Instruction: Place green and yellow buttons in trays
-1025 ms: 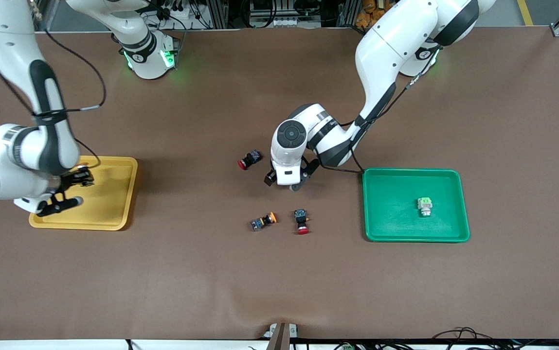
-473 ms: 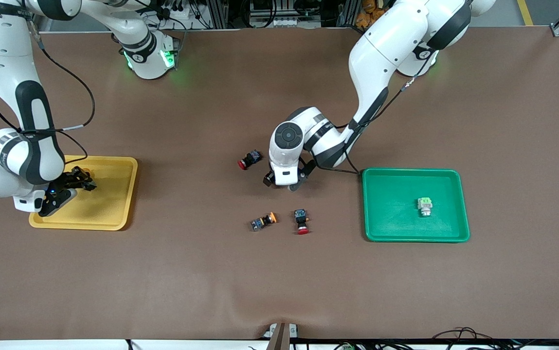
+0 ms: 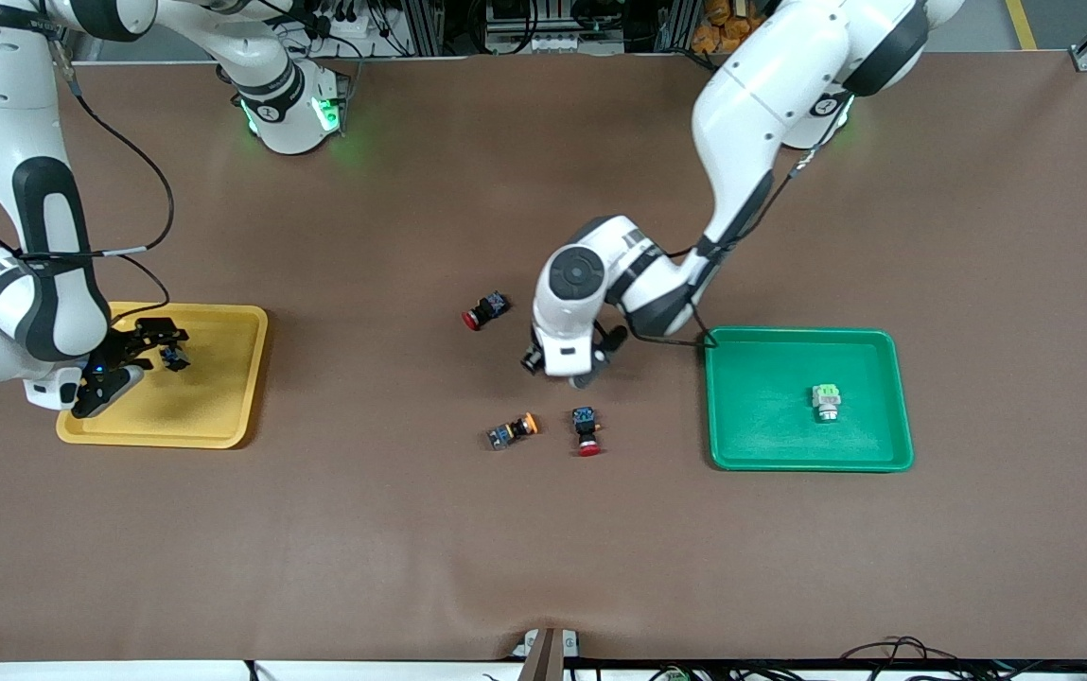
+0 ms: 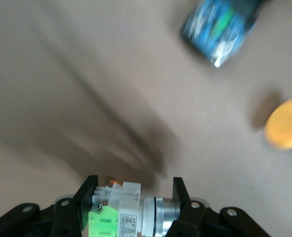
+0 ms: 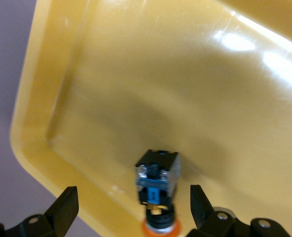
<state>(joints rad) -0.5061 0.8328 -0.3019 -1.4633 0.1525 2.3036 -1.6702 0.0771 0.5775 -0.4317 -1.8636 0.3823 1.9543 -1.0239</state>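
right gripper over yellow tray, fingers spread, yellow button dropped in | left gripper over worktop, fingers pinching green button, bound for green tray

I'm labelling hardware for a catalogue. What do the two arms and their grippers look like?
Both arms are glossy white with black joint bands and round dark end caps; thin black cables run along them. Green lights glow at the bases. The left gripper and right gripper have black jaws.

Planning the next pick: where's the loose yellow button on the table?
Front view: the yellow button lies mid-table beside a red-capped switch, nearer the camera than the left claw.
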